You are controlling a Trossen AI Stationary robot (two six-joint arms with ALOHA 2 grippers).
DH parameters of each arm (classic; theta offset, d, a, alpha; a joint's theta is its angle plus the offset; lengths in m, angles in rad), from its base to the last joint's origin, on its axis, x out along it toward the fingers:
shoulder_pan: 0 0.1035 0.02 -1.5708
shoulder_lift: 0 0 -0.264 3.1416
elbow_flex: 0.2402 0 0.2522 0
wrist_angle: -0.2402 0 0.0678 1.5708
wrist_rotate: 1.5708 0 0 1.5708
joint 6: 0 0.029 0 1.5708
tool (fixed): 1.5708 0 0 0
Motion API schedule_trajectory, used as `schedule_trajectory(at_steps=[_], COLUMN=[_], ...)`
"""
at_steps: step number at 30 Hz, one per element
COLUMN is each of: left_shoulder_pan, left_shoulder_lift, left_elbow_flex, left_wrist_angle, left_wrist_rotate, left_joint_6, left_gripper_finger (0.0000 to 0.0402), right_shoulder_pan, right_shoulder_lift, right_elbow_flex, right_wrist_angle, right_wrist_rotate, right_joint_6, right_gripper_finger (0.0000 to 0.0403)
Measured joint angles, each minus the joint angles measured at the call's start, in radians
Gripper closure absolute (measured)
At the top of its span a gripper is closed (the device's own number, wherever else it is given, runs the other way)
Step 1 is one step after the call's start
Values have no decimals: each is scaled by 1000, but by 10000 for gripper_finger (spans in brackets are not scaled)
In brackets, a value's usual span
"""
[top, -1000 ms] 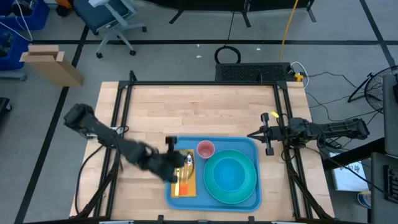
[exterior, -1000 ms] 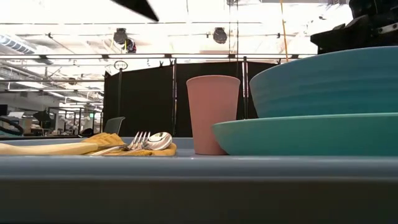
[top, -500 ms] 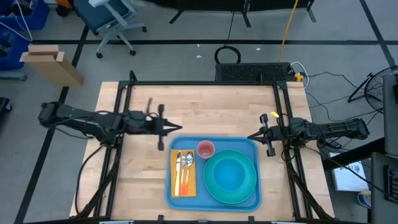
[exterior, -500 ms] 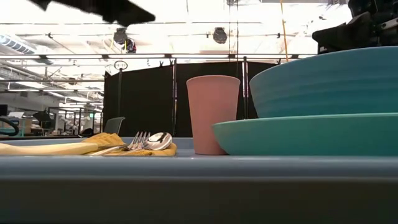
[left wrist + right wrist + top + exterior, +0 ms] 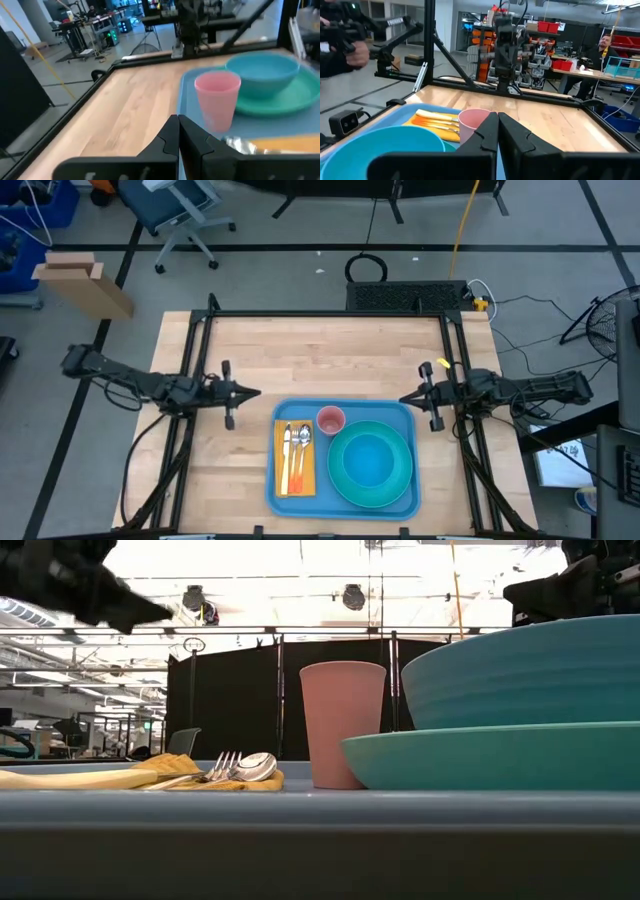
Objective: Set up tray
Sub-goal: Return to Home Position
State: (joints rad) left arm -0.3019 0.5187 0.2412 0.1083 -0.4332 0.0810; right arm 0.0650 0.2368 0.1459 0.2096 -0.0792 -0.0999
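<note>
The blue tray [image 5: 297, 412] lies flat on the wooden table's near half. On it a yellow napkin [image 5: 296, 480] carries a fork and a spoon [image 5: 304, 441]. A pink cup [image 5: 331, 420] stands upright beside them, and a turquoise bowl [image 5: 371, 461] sits on a round turquoise plate [image 5: 401, 442]. My left gripper [image 5: 252, 393] hovers shut above the bare table, just left of the tray's far left corner. My right gripper [image 5: 404, 399] waits shut at the tray's far right corner. Both wrist views show the fingers closed, the left gripper [image 5: 178, 119] and the right gripper [image 5: 497, 116].
Black frame rails [image 5: 197, 360] run along the table's left, right and far sides. The far half of the wooden table [image 5: 325, 350] is bare wood. In the room beyond, a person [image 5: 605, 42] sits at a bench.
My left gripper has drawn back from over the napkin and cutlery on the tray. It rose, swung toward the far edge, then went toward the table's left edge, and now points level at the tray from the left. The things on the tray have stayed put.
</note>
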Motion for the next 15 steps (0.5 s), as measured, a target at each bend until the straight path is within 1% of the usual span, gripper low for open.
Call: schedule_trajectory(at_steps=[2,4,6,10,12,15], left_shoulder_pan=[-5,9,42,140,188,235], left_shoulder_lift=[-36,-76,-118,-187,-219,-259], left_elbow_flex=[-42,-83,-121,-188,-224,-231], left_wrist_angle=[5,41,73,78,74,24], left_wrist_rotate=[-6,12,59,152,197,256], left_joint_6=[25,45,51,39,23,-6], left_gripper_finger=[401,401,401,401,401,401], right_shoulder_pan=[0,0,-7,-49,-75,-110], right_shoulder_lift=[-10,-23,-30,-30,-26,-33], right_elbow_flex=[0,0,0,0,-5,-27], right_wrist_angle=[5,12,15,31,28,43], right_wrist_rotate=[0,1,-1,-2,-4,-27], right_joint_6=[10,13,14,38,58,94], right_gripper_finger=[403,403,403,403,403,403])
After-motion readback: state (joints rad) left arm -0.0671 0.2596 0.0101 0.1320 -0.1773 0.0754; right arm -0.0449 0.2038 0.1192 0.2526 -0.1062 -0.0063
